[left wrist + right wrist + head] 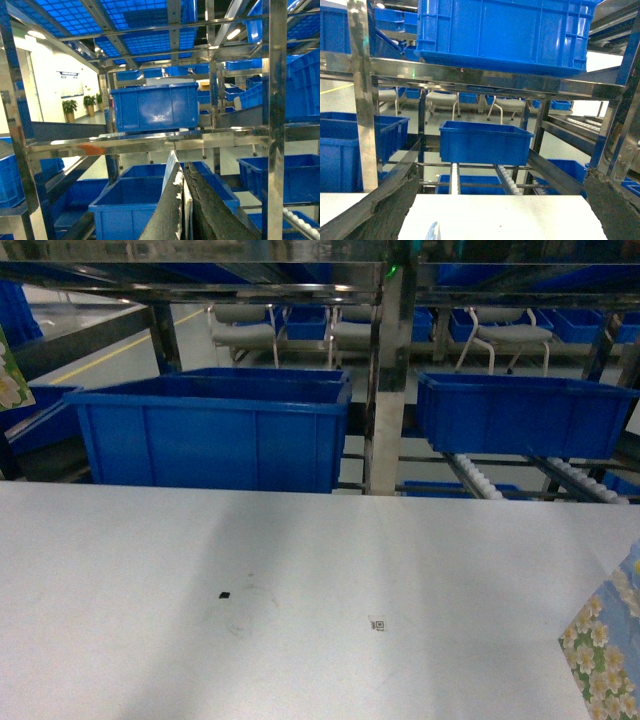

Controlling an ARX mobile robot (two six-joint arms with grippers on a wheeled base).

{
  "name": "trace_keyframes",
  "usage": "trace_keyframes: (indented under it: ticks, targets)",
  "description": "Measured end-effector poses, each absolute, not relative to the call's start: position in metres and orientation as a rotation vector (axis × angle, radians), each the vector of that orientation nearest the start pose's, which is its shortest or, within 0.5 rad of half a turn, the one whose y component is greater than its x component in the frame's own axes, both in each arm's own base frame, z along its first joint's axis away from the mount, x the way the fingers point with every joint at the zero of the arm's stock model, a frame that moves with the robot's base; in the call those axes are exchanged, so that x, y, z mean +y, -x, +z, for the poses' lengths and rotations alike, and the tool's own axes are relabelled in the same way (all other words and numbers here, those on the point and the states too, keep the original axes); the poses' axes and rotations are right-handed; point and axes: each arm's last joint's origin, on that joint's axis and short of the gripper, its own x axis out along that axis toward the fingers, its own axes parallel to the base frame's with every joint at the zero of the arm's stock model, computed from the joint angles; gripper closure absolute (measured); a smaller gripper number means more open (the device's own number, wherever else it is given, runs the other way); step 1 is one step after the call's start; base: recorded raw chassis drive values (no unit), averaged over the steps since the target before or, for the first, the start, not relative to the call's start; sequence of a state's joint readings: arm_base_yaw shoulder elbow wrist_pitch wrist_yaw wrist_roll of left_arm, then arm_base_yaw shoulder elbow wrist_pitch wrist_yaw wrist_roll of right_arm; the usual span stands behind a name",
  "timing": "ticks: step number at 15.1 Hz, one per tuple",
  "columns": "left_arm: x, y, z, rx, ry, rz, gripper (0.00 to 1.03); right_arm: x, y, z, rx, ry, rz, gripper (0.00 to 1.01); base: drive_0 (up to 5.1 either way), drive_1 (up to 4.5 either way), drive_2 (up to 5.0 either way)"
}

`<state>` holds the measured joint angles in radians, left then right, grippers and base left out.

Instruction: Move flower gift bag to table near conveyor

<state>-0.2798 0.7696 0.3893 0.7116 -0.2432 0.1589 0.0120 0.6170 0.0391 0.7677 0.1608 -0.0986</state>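
A flower gift bag point(606, 650), blue with pale blossoms, stands at the table's point(300, 560) near right corner, cut off by the frame. A second flowered scrap point(8, 375) shows high at the left edge. Neither gripper appears in the head view. My left gripper point(181, 167) is shut on a thin white sheet edge point(170, 167), seemingly the flower gift bag's wall, held up in front of the rack. My right gripper point(502, 200) is open above the table point(510, 215), with nothing between its fingers. A blue-white tip point(433, 232) pokes up below it. The conveyor point(478, 478) lies beyond the table's far edge.
Two blue bins point(215, 430) point(525, 412) sit on the steel rack behind the table. White roller rows point(502, 175) run under another blue bin point(485, 142). Steel uprights point(385, 380) stand close by. A black speck point(223, 594) and a code sticker point(377, 624) mark the tabletop.
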Motion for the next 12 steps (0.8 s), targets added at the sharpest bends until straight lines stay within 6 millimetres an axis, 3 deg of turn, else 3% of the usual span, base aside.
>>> trace_keyframes:
  ticks: [4, 8, 10, 12]
  targets:
    - [-0.041, -0.173, 0.283, -0.367, -0.058, 0.003, 1.01, -0.003, -0.137, 0.191, -0.180, 0.082, -0.157, 0.03, 0.0, 0.00, 0.0]
    - [-0.044, -0.211, 0.257, -0.324, -0.028, 0.025, 1.01, -0.003, -0.137, 0.191, -0.180, 0.082, -0.157, 0.03, 0.0, 0.00, 0.0]
    - [-0.033, -0.227, 0.243, -0.309, 0.010, 0.066, 1.01, -0.003, -0.137, 0.191, -0.180, 0.082, -0.158, 0.03, 0.0, 0.00, 0.0]
    - [-0.030, -0.231, 0.239, -0.305, 0.014, 0.076, 1.01, -0.003, -0.137, 0.191, -0.180, 0.082, -0.157, 0.03, 0.0, 0.00, 0.0]
